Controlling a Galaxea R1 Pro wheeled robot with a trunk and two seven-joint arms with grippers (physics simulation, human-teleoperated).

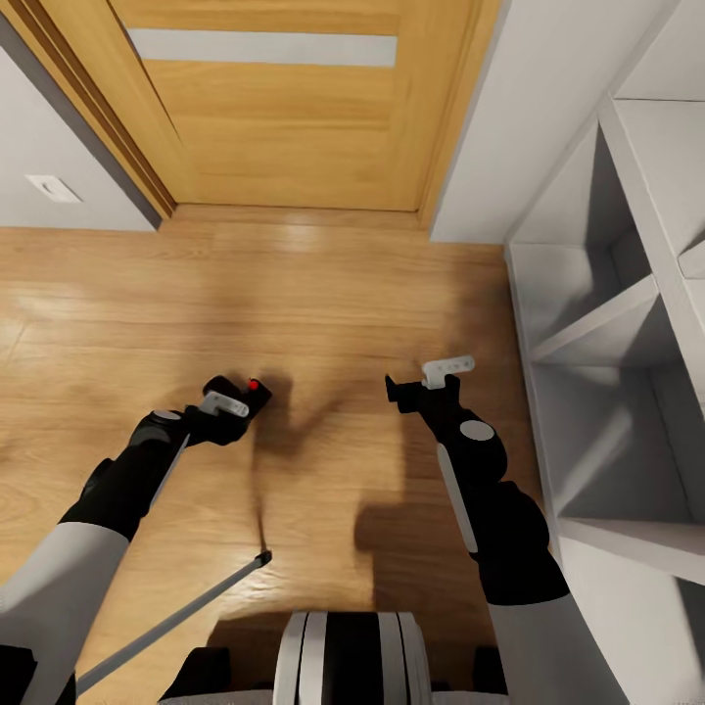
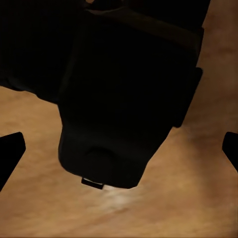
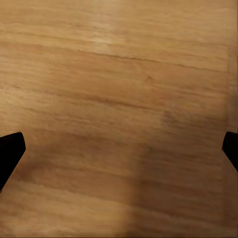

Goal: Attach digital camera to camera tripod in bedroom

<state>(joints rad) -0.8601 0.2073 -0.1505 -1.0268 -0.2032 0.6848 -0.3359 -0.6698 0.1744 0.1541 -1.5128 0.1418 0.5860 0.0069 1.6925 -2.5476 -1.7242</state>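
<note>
Bedroom, by oak door (image 1: 284, 108): my left gripper (image 1: 238, 399) open at digital camera (image 1: 251, 392), red button up, over plank floor (image 1: 323, 294); my right gripper (image 1: 416, 380) hanging spread, holding nothing; tripod leg (image 1: 176, 617) slanting by my base.

The camera tripod (image 1: 176, 617) shows 1 silver leg, cut off at the frame's bottom.

A room in a home, a bedroom or hallway corner by the look of it. A warm oak door with a frosted glass strip (image 1: 262, 47) stands shut in its wooden frame, pale grey walls (image 1: 59, 137) run either side, and a white light switch plate (image 1: 53, 188) sits low on one. Light wood plank flooring (image 1: 323, 294) spreads underfoot, with white open cube shelving (image 1: 627, 323) against the wall.
</note>
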